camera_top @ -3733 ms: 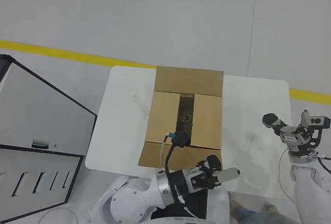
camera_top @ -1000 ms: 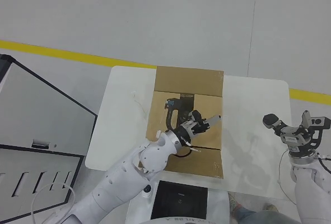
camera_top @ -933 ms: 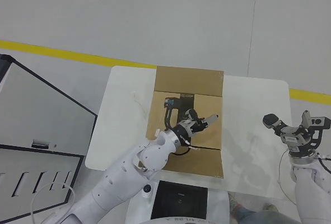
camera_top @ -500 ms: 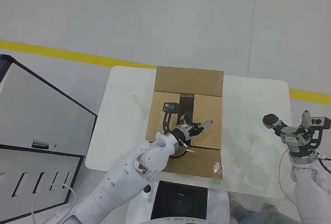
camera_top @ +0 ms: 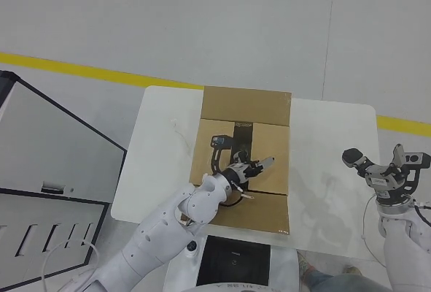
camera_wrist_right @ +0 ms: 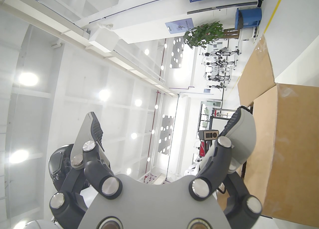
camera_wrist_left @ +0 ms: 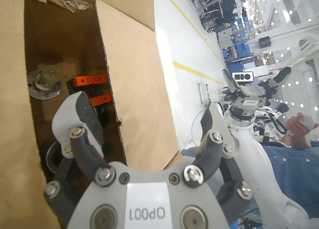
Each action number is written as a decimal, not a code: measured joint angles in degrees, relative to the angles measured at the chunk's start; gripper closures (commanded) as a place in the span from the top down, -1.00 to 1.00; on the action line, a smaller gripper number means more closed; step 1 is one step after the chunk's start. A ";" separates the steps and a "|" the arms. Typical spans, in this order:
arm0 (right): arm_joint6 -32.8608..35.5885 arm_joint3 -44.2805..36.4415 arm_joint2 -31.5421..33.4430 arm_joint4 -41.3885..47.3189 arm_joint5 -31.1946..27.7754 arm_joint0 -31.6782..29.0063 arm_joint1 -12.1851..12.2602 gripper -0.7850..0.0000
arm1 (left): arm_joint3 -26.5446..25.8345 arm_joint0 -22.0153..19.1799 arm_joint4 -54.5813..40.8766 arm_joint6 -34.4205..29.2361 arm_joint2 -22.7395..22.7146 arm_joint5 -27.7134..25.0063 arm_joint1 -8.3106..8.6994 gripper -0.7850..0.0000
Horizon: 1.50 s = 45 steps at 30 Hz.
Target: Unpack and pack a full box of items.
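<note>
Now over the box (camera_top: 270, 146), which stands mid-table between the far and near edges, the left gripper (camera_top: 262, 164) is seen spread wide and empty, having been swung up from the near edge and lowered to the gap between the side flaps. One finger (camera_wrist_left: 82, 110) is hung over the gap and the other beyond a flap (camera_wrist_left: 134, 78), so that flap is judged about to be taken, with unpacking barely begun. A metal flange (camera_wrist_left: 44, 83) and an orange-blocked part (camera_wrist_left: 91, 85) are glimpsed inside. The right gripper (camera_top: 375, 159) is held spread and empty by the table's right edge
</note>
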 measured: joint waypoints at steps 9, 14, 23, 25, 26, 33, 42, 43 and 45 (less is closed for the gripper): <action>0.00 0.00 0.00 0.00 0.00 0.00 0.00 1.00 | 1.31 -1.06 -8.41 4.25 1.86 -5.21 -1.97 1.00; 0.00 0.00 0.00 0.00 0.00 0.00 0.00 1.00 | -0.32 -1.70 -10.20 7.41 2.62 -6.23 -2.90 1.00; 0.44 -0.85 0.03 -0.92 -0.76 -0.04 0.12 1.00 | 0.38 -4.73 -14.65 9.73 6.57 -7.30 -5.42 1.00; 3.32 -2.64 0.92 -6.56 -5.99 -0.06 0.57 1.00 | 0.81 -5.04 -14.79 9.56 6.92 -7.42 -5.57 1.00; 4.86 -2.96 1.09 -10.73 -9.62 -0.08 0.79 1.00 | 0.79 -5.01 -14.77 9.55 6.90 -7.42 -5.56 1.00; -1.88 -4.33 -4.52 -33.36 -18.51 -3.01 1.16 1.00 | 0.72 -4.96 -14.73 9.56 6.85 -7.40 -5.53 1.00; -0.62 -7.37 -3.71 -29.70 -22.13 -3.80 1.49 1.00 | 0.72 -4.96 -14.73 9.56 6.85 -7.40 -5.53 1.00; -2.05 -8.19 -3.39 -33.90 -23.95 -3.86 1.55 1.00 | 0.72 -4.96 -14.73 9.56 6.85 -7.40 -5.53 1.00; -7.20 -9.69 -2.72 -44.51 -28.06 -4.20 1.70 1.00 | 0.72 -4.96 -14.73 9.56 6.85 -7.40 -5.53 1.00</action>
